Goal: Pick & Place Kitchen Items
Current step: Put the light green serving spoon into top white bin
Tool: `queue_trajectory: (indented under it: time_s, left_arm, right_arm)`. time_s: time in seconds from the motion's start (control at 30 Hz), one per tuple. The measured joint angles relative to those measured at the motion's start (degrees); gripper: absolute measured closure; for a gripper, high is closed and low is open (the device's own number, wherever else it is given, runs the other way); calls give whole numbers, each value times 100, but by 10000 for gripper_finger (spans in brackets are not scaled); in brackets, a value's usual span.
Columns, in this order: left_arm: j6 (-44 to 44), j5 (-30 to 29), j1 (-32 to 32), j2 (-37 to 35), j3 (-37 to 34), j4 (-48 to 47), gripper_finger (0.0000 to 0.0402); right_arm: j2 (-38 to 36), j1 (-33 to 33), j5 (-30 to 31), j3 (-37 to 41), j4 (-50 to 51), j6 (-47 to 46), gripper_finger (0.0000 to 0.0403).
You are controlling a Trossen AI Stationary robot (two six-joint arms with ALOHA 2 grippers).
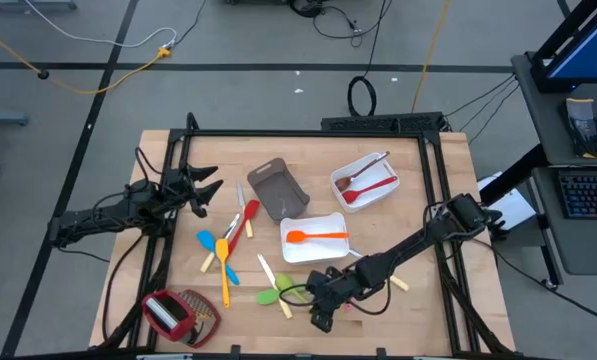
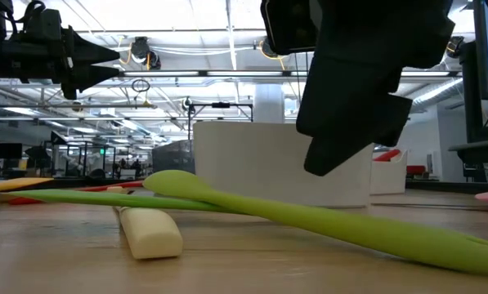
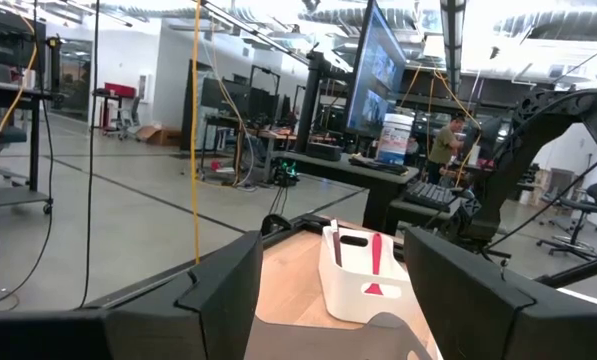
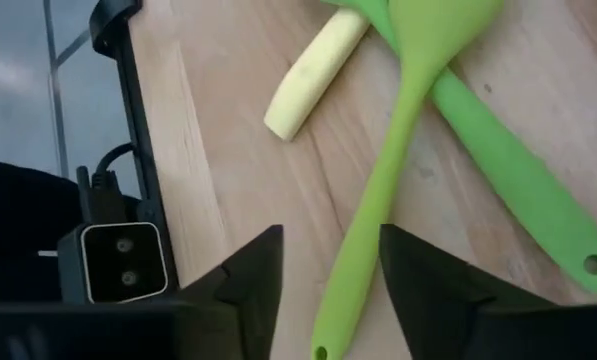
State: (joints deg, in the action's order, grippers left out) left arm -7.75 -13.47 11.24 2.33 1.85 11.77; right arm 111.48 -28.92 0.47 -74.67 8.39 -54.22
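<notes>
Two green utensils lie crossed on the wooden table near its front edge: one point(image 4: 378, 200) whose handle end reaches between my right gripper's fingers, and another point(image 4: 518, 190) beneath it. A pale knife handle point(image 4: 313, 75) lies beside them. My right gripper point(image 4: 330, 240) slants down over that handle end, open, one finger on each side with a gap to it. In the high view it point(image 1: 313, 300) is right of the green utensils point(image 1: 273, 295). My left gripper point(image 1: 210, 190) waits open above the table's left side.
A white tray point(image 1: 290, 252) holding an orange spatula sits just beyond my right gripper. Another white tray point(image 1: 378, 198) with red utensils and a grey tray point(image 1: 276, 188) stand farther back. Blue, yellow and red utensils point(image 1: 225, 245) lie left of centre. A red-and-silver thing point(image 1: 178, 315) sits front left.
</notes>
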Motion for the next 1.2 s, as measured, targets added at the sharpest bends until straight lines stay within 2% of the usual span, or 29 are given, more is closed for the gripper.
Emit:
queue_trajectory:
  time_s: [0.2, 0.5, 0.83, 1.2]
  left_arm:
    - [-7, -2, -2, -1, 0, 0, 151]
    - [-9, -4, -1, 1, -2, -1, 151]
    - [-2, -9, -2, -1, -2, 0, 151]
    - [2, -7, 1, 2, -2, -4, 151]
  right_arm:
    - [79, 51, 435, 7, -52, 209, 219]
    - [228, 38, 419, -8, -465, 300, 225]
    - [387, 37, 402, 9, -331, 297, 229]
    - [916, -26, 414, -20, -880, -91, 235]
